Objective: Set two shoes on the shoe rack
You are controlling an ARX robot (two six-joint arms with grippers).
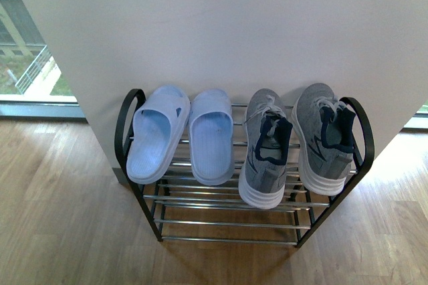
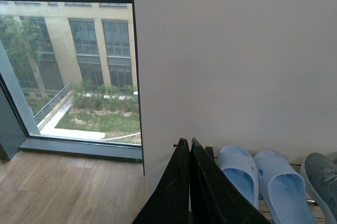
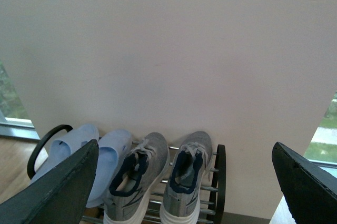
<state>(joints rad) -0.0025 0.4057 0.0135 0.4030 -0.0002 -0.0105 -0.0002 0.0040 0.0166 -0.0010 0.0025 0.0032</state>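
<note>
The shoe rack (image 1: 227, 222) stands against a white wall, black-framed with chrome rods. On its top shelf sit the shoes: two pale blue slide sandals (image 1: 157, 131) (image 1: 212, 135) on the left and two grey sneakers (image 1: 267, 148) (image 1: 324, 138) with white soles on the right, toes to the wall. No gripper shows in the front view. My left gripper (image 2: 187, 141) is shut on nothing, near the rack's left end beside a sandal (image 2: 239, 174). My right gripper (image 3: 185, 145) is open and empty, back from the rack, its fingers (image 3: 68, 187) framing the sneakers (image 3: 138, 181) (image 3: 187, 182).
A white wall (image 1: 221, 31) rises right behind the rack. Wooden floor (image 1: 60, 218) spreads on both sides and in front. A large window (image 2: 68, 71) reaches the floor at the left. The rack's lower shelves (image 1: 227, 238) hold nothing that I can see.
</note>
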